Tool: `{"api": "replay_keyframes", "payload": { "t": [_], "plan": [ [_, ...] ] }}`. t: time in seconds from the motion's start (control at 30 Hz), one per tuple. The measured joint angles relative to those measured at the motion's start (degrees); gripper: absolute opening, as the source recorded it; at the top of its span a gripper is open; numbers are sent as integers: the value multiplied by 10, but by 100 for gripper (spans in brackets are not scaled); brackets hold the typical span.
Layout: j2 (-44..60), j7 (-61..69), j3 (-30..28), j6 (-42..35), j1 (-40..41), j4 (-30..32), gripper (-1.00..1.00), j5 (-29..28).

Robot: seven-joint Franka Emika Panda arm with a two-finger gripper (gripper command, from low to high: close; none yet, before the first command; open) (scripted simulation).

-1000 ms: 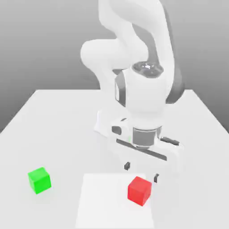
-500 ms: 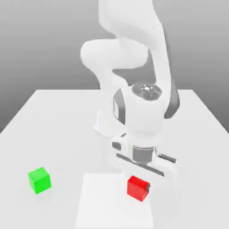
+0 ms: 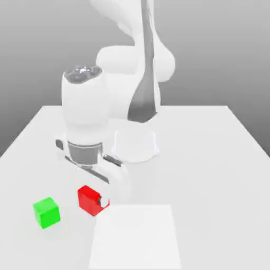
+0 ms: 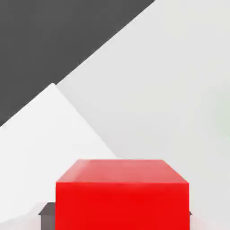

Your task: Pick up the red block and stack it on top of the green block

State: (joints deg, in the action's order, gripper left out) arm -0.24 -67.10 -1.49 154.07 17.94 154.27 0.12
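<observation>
The red block [image 3: 88,200] hangs just above the table, clamped between the fingers of my gripper [image 3: 92,199], which is shut on it. In the hand view the red block [image 4: 121,193] sits close up between dark fingertips [image 4: 46,211]. The green block [image 3: 46,212] rests on the table toward the exterior view's left, a short gap from the red block and slightly nearer the front edge. The two blocks are not touching.
A brighter white square patch [image 3: 136,236] lies on the white table [image 3: 211,158] at the front middle. The arm's round base [image 3: 135,145] stands behind the gripper near the table's centre.
My gripper shut on the red block over the white patch, then carried it to the exterior view's left, toward the green block. The green block stayed put.
</observation>
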Motion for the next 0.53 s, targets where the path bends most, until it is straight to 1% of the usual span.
{"api": "replay_keyframes", "payload": {
  "t": [0.23, 0.3, 0.4, 0.43, 0.53],
  "plan": [
    [-15, 113, -57, -20, 89, -5, -100, -5],
    [10, 130, -55, 4, 109, -6, -100, 3],
    [67, 145, -41, 58, 106, -9, -100, 19],
    [87, 149, -37, 76, 108, -10, 100, 24],
    [87, 149, -37, 76, 108, -10, 100, 24]
  ]
}}
